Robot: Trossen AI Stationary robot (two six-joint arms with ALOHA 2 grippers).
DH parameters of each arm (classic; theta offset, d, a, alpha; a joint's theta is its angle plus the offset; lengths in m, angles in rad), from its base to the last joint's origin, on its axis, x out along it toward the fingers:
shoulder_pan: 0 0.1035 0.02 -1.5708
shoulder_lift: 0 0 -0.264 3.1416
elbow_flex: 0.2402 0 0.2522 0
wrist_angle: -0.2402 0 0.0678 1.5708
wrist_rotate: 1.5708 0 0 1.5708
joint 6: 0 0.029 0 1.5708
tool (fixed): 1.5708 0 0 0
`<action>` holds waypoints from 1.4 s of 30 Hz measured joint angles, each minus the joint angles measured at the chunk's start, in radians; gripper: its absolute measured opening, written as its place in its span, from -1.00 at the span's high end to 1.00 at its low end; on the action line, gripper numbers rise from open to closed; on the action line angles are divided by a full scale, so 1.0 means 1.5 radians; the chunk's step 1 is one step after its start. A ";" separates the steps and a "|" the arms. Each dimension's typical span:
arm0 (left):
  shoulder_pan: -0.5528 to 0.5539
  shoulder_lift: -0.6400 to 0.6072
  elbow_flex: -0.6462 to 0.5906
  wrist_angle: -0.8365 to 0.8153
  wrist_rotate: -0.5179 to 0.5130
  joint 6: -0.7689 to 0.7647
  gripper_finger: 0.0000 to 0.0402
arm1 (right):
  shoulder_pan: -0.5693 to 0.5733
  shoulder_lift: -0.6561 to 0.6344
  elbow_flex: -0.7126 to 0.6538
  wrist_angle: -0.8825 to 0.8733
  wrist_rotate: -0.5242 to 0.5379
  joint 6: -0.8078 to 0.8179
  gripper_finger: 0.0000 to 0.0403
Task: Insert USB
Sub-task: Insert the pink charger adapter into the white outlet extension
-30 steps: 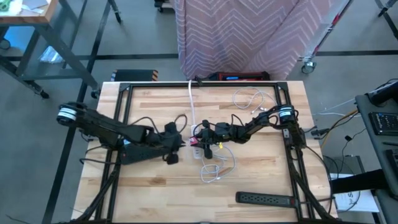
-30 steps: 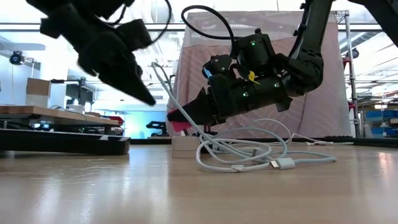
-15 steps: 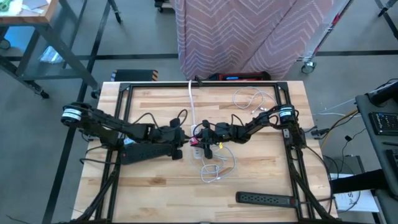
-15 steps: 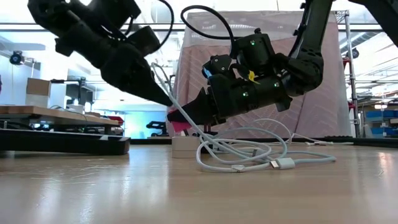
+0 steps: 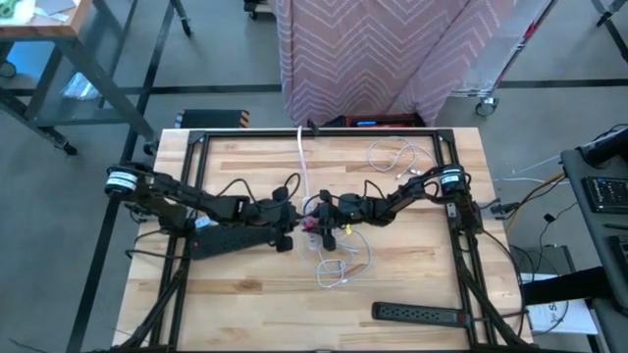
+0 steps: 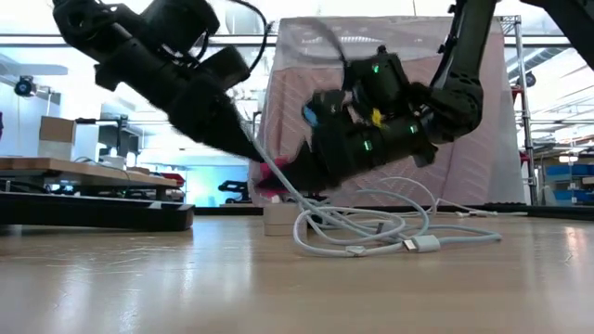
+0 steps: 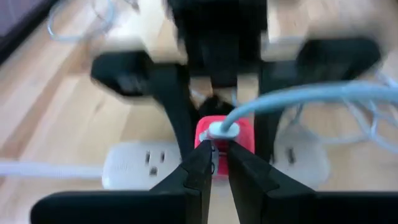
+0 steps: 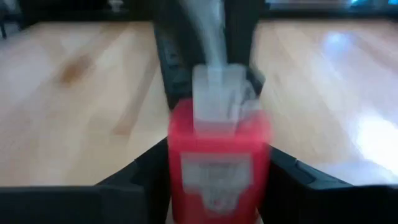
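Note:
A red charger block (image 8: pixel 217 162) stands on a white power strip (image 7: pixel 140 165) at the table's middle. A white USB plug (image 7: pixel 222 130) with its pale cable (image 6: pixel 278 181) sits at the block's top face. My left gripper (image 7: pixel 216 154) comes from the table's left and is shut on that plug. My right gripper (image 8: pixel 217 186) comes from the right, one finger on either side of the block. In the high view both grippers meet at the block (image 5: pixel 310 225). The cable's slack lies coiled (image 5: pixel 339 267) toward the near edge. My left gripper pinches the white plug's cable end (image 7: pixel 217 142) between its two fingertips. It slants down from the table's left. The plug stands on the red block's top, and the cable leaves it in a slack arc. My right gripper has the red block's two side faces (image 8: pixel 177 155) between its fingers, level from the table's right. The block stands upright on the power strip.
A black power strip (image 5: pixel 417 314) lies near the front right, another (image 5: pixel 221 242) under my left arm. Loose white cables (image 5: pixel 392 155) lie at the far right, and a white cord (image 5: pixel 302 162) runs to the far edge. A dark frame (image 5: pixel 196 142) borders the table.
My left gripper has moved down and toward the table's right, closing on the red block from a higher spot on its left, and has tipped more level. It has stayed shut. The cable's upper part has swung with it.

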 joint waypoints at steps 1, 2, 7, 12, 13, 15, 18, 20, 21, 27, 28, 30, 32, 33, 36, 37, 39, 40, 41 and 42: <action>0.000 -0.001 0.000 0.002 0.000 0.000 0.82 | 0.000 0.000 0.003 -0.010 -0.001 0.004 0.09; 0.001 0.000 0.001 0.001 0.000 0.000 0.82 | 0.000 -0.002 0.001 -0.010 -0.001 0.003 0.08; 0.001 0.001 0.001 0.000 0.000 0.000 0.82 | 0.000 -0.002 0.002 -0.010 -0.001 -0.002 0.10; 0.001 0.001 0.001 -0.001 0.000 0.000 0.82 | 0.000 -0.014 0.002 -0.036 -0.001 -0.008 0.16; 0.001 0.001 0.001 -0.001 0.000 0.000 0.82 | 0.000 -0.018 0.002 -0.044 -0.001 -0.008 0.16; 0.001 0.001 0.001 -0.001 0.000 0.000 0.82 | 0.000 -0.027 0.001 -0.066 -0.001 -0.011 0.17; 0.001 0.001 0.001 -0.002 0.000 0.000 0.82 | 0.000 -0.030 0.001 -0.070 -0.001 -0.013 0.17; 0.001 0.001 0.001 -0.001 0.000 0.000 0.82 | 0.000 -0.033 0.001 -0.065 -0.001 -0.014 0.15; 0.001 0.001 0.001 -0.001 0.000 0.000 0.82 | 0.000 -0.034 0.001 -0.063 0.000 -0.013 0.14; 0.001 0.001 0.000 -0.005 0.000 -0.006 0.82 | 0.002 -0.036 0.001 -0.063 0.036 -0.015 0.00; 0.001 0.001 0.000 -0.005 0.000 -0.007 0.82 | 0.002 -0.037 0.001 -0.063 0.037 -0.015 -0.03; 0.001 0.001 0.000 -0.006 0.000 -0.012 0.82 | 0.002 -0.040 0.002 -0.064 0.037 -0.021 -0.08; 0.001 0.001 0.000 -0.007 0.000 -0.013 0.82 | 0.002 -0.047 0.002 -0.083 0.037 -0.033 -0.13; 0.001 0.001 0.000 -0.008 0.000 -0.013 0.82 | 0.002 -0.051 0.002 -0.089 0.037 -0.038 -0.15; 0.001 0.001 0.000 -0.010 0.000 -0.015 0.82 | 0.002 -0.069 0.002 -0.126 0.036 -0.050 -0.19; 0.001 0.001 0.000 -0.010 0.000 -0.017 0.82 | 0.002 -0.078 0.002 -0.142 0.036 -0.057 -0.20; 0.001 0.001 0.000 -0.010 0.000 -0.018 0.82 | 0.001 -0.092 0.002 -0.161 0.036 -0.067 -0.20; 0.001 0.001 0.000 -0.010 0.000 -0.018 0.82 | 0.001 -0.100 0.002 -0.178 0.036 -0.071 -0.20; 0.001 0.001 0.000 -0.010 0.000 -0.018 0.82 | 0.001 -0.106 0.002 -0.188 0.036 -0.074 -0.20; 0.001 0.001 0.000 -0.010 0.000 -0.018 0.82 | 0.001 -0.112 0.002 -0.194 0.036 -0.078 -0.20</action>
